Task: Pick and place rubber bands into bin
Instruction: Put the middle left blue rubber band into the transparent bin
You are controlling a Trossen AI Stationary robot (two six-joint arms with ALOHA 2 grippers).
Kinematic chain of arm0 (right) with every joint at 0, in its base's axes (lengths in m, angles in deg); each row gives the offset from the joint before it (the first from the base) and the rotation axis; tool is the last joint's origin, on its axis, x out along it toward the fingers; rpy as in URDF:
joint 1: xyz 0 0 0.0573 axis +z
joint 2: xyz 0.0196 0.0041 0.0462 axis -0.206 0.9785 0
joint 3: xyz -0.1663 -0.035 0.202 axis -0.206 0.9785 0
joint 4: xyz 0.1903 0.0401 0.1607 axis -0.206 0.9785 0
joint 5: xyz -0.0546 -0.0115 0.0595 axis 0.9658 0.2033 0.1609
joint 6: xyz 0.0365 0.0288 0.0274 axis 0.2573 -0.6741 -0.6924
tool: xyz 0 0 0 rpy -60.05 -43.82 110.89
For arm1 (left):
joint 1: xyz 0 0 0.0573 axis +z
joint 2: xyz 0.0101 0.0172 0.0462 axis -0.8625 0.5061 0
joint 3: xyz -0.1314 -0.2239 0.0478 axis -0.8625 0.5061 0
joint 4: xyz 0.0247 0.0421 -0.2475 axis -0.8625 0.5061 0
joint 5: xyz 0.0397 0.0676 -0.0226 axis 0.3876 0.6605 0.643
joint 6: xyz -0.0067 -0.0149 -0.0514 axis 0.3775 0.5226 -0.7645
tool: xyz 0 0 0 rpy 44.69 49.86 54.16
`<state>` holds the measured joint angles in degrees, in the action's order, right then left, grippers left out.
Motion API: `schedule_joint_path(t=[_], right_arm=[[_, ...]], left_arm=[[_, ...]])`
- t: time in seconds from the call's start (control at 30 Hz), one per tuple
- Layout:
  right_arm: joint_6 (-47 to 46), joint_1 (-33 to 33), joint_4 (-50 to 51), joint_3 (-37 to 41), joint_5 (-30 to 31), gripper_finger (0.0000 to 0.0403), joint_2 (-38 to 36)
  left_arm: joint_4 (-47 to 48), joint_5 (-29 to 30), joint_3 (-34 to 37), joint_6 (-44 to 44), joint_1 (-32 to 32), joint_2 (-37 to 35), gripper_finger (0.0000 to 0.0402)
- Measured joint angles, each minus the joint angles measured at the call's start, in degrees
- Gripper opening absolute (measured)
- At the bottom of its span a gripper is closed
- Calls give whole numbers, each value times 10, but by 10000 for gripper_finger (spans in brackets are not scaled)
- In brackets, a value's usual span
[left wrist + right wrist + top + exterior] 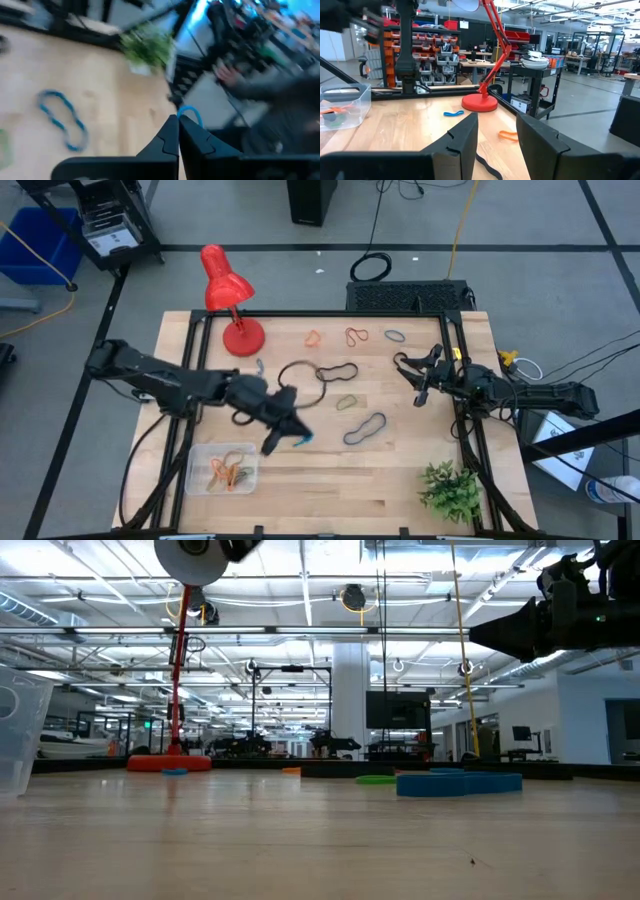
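Observation:
My left gripper (290,432) hovers above the table just right of the clear bin (222,470) and is shut on a small light-blue rubber band (190,114). The bin holds orange and green bands (228,473). More bands lie flat on the table: orange (313,337), red (357,335), two black loops (300,375), green (347,402), a dark blue one (365,428) and a small blue one (258,365). My right gripper (412,380) is open and empty at the table's right, above the wood (496,135). My left gripper pinches the light-blue band between its two shut fingertips (172,131). A short loop of the band (192,116) sticks out past the tips. In the high view the band's free end (303,438) shows just beyond the gripper. The band seems lifted clear of the table.
A red desk lamp (232,305) stands on its round base at the far left. A small green plant (450,490) stands at the near right corner. Black frame rails run along the table's sides. Bare wood lies between bin and plant.

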<state>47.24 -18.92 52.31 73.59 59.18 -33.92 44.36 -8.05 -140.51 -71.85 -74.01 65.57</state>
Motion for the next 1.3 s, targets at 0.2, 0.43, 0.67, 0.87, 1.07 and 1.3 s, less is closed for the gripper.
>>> schedule_joint_path(t=[0.2, 0.43, 0.67, 0.87, 1.07, 1.3], right_arm=[[8, 0, 0, 0, 0, 130, 5], [8, 0, 0, 0, 1, 130, 7], [9, 0, 0, 0, 1, 130, 8], [9, 0, 0, 0, 2, 130, 8], [10, 0, 2, 0, 2, 130, 9], [9, 0, 1, 0, 2, 130, 9]], left_arm=[[48, 20, -1, 13, -106, -14, 4], [207, 130, -1, -247, -189, -15, 3], [371, 141, -1, -523, -226, -15, 2], [479, 142, -1, -689, -262, -3, 1], [532, 157, -1, -774, -302, 28, 1], [551, 146, -1, -840, -337, 66, 3]])
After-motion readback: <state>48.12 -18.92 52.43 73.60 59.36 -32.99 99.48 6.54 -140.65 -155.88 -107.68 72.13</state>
